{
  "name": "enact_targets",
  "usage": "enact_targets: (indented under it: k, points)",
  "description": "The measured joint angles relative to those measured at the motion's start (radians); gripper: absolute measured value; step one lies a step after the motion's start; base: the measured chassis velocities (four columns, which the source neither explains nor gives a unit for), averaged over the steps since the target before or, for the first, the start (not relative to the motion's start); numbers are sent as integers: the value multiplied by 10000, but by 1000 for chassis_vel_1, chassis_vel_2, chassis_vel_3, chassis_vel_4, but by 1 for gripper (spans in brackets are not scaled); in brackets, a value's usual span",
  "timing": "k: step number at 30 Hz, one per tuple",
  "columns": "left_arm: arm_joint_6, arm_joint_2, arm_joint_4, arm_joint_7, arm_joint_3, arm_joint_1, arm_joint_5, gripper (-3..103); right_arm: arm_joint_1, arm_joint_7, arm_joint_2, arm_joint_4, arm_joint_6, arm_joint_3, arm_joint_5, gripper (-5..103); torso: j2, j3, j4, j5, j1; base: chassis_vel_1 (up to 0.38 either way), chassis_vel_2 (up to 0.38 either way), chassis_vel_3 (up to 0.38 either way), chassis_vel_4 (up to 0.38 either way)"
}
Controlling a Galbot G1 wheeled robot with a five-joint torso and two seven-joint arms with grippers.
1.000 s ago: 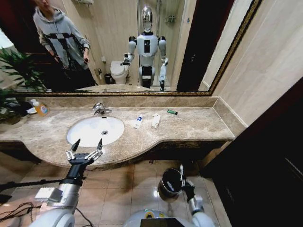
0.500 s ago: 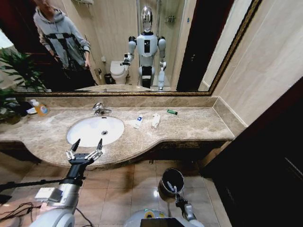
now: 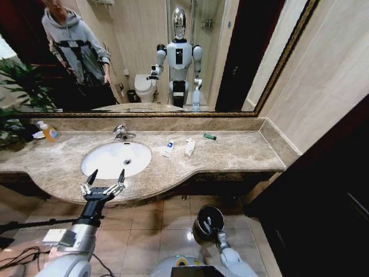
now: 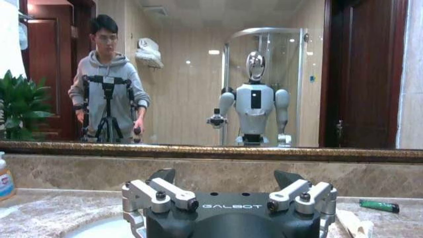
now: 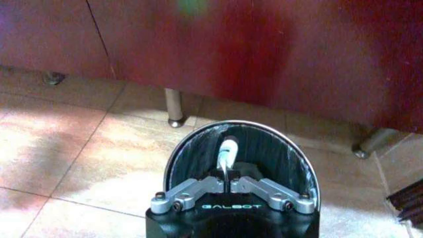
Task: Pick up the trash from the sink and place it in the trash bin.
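Right gripper (image 5: 228,179): lowest in the head view, at 6 o'clock, directly over the mouth of the trash bin (image 3: 209,222). Fingers are together, clamped on a white tube (image 5: 227,151) that points down into the bin's black interior.
Trash bin: stands on the tiled floor (image 3: 150,231) below the table edge, at 5 o'clock from the sink (image 3: 115,159). In the right wrist view its shiny rim (image 5: 198,135) curves round the gripper.
Left gripper (image 3: 104,178): held at the near edge of the table (image 3: 242,153), at 6 o'clock from the sink. Fingers (image 3: 121,176) are spread apart and hold nothing. In the left wrist view the gripper (image 4: 225,181) faces the mirror (image 4: 198,74).
Sink: oval white basin set in the marble table, left of centre, with the chrome tap (image 3: 121,132) at its 12 o'clock.
Trash on the table: a white sachet with a blue mark (image 3: 168,148) lies just beside the basin at its 2 o'clock. A crumpled white wrapper (image 3: 189,146) lies near that sachet, at its 3 o'clock. A small dark-green stick (image 3: 210,137) lies farther back toward the wall, apart from both.
Orange-yellow bottle (image 3: 50,133): stands at the back of the table, at 10 o'clock from the sink.
Mirror: spans the wall behind the table.
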Motion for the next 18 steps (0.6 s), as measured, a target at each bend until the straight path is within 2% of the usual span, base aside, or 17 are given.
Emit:
enact_targets:
  k: [9,12,16,17,18]
  points:
    - [0,0,0,0,0,0,0,100,439,-69,-80,-661,60,77,-45,0,0,-1,0,0,0,0,0,0,0]
    - [0,0,0,0,0,0,0,100,454,-80,-109,-658,30,77,4,-3,0,-1,0,0,0,0,0,0,0]
    - [0,0,0,0,0,0,0,100,488,-64,-124,-587,-29,80,87,18,0,-1,0,1,0,0,0,0,0]
    - [0,0,0,0,0,0,0,100,488,-64,-124,-587,-29,80,87,18,0,-1,0,1,0,0,0,0,0]
    - [0,0,0,0,0,0,0,100,486,-58,-130,-551,-47,81,103,24,0,-1,0,0,0,0,0,0,0]
